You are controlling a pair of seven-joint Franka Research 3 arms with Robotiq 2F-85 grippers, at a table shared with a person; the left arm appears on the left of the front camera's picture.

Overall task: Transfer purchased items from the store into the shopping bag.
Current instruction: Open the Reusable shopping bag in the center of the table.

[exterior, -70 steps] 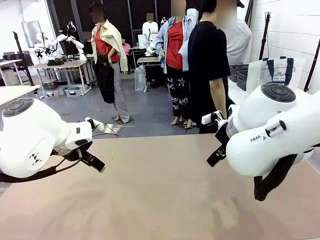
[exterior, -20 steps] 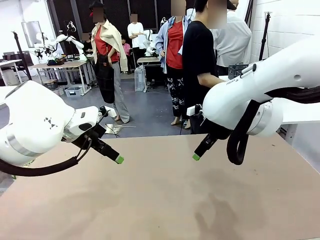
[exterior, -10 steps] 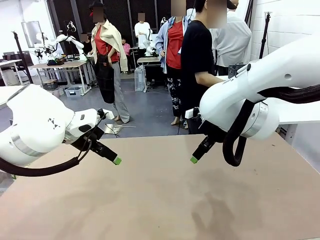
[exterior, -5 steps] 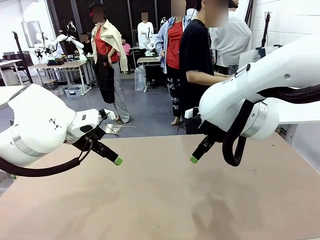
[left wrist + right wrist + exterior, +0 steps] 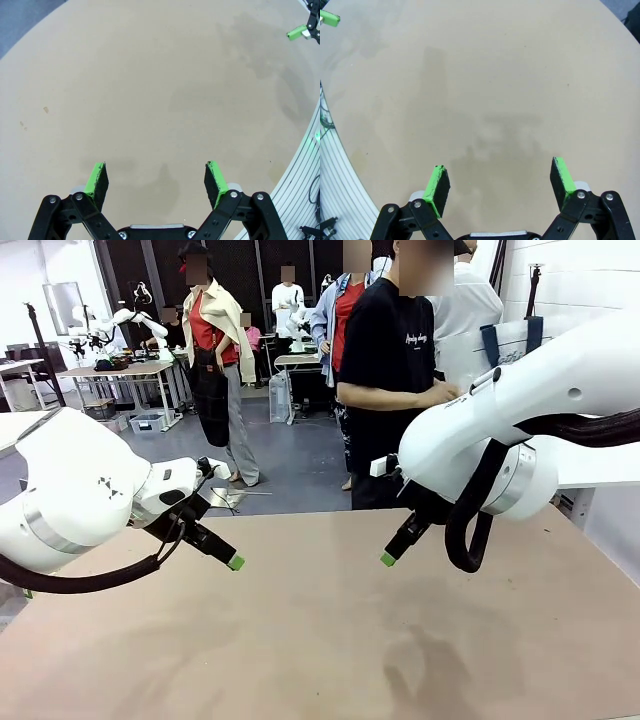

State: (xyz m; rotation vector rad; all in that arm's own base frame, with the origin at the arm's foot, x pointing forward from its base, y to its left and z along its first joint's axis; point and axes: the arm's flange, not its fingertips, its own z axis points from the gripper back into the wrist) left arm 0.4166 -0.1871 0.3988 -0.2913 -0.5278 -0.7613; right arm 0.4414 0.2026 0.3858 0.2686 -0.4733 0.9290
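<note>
Person (image 5: 400, 370) now frontal beyond tan table (image 5: 320, 640)

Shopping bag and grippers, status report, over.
Open above the table: left gripper, right gripper. Far right, shopping bag by the person's hand, partly behind the right arm. Nothing between jaws.

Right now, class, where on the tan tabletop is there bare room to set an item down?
The tan tabletop is bare between the open left gripper and the open right gripper, and across the near half. It is crowded at the sides, where the white left arm and right arm overhang, and at the far edge, where a person in a black T-shirt stands.
</note>
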